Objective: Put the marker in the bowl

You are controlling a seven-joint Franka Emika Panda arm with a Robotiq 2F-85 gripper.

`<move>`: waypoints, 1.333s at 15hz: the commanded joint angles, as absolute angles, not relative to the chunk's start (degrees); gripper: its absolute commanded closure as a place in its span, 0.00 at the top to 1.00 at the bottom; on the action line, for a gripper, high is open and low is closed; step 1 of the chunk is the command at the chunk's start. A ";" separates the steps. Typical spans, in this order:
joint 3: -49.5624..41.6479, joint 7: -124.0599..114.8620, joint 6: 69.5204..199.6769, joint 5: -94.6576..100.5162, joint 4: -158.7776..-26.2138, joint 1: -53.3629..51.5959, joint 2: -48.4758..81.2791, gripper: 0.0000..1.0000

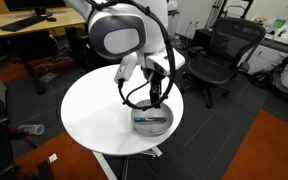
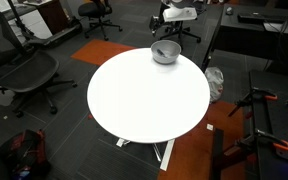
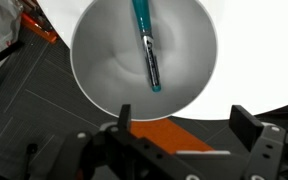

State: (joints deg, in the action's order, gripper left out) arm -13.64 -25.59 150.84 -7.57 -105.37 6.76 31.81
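Observation:
The light grey-white bowl [image 3: 104, 60] fills the upper part of the wrist view, and the teal-green marker [image 3: 148, 48] lies inside it, running from the top edge down toward the bowl's middle. My gripper [image 3: 181, 118] is open and empty, its two dark fingers spread above the bowl's near rim. In an exterior view the gripper [image 1: 159, 98] hangs just over the bowl [image 1: 151, 121] at the round white table's edge. The bowl [image 2: 165, 52] also shows at the table's far edge in an exterior view.
The round white table [image 2: 149, 95] stands on dark carpet with an orange patch [image 3: 154, 135] of floor beside it. Black office chairs [image 1: 219, 55] and desks [image 1: 29, 25] surround the table. A chair [image 2: 24, 75] stands close to the table's side.

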 commanded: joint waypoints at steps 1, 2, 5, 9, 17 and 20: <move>-13.65 -25.10 151.05 -7.76 -113.89 5.84 22.74 1.00; -13.59 -24.89 150.78 -7.56 -115.73 5.63 20.54 1.00; -14.19 -26.26 149.55 -5.97 -120.26 4.41 15.17 1.00; -14.09 -28.49 147.75 -3.51 -125.97 3.66 8.99 1.00; -12.34 -26.89 148.64 -2.83 -128.60 4.94 7.15 1.00; -12.33 -26.90 148.63 -2.83 -128.66 4.94 7.11 1.00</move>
